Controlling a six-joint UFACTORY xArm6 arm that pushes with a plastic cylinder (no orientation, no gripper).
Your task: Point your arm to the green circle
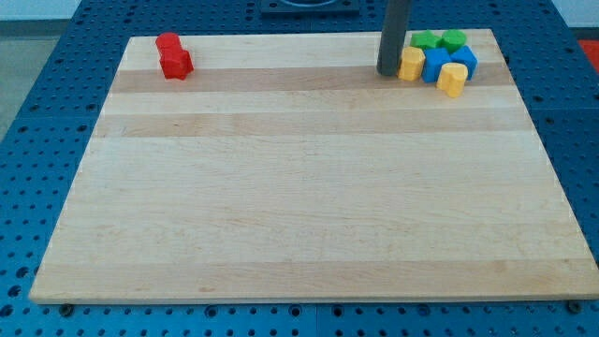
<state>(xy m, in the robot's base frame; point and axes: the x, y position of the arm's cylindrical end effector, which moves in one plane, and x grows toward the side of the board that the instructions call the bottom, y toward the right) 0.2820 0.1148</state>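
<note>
Two green blocks sit at the view's top right: one looks round, the other has a less clear shape. Below them lie two blue blocks and two yellow blocks, all packed in one cluster. My tip rests on the board just left of the left yellow block, nearly touching it, and left and below the green blocks. Two red blocks sit together at the view's top left.
The wooden board lies on a blue perforated table. The block cluster is close to the board's top right corner and edge.
</note>
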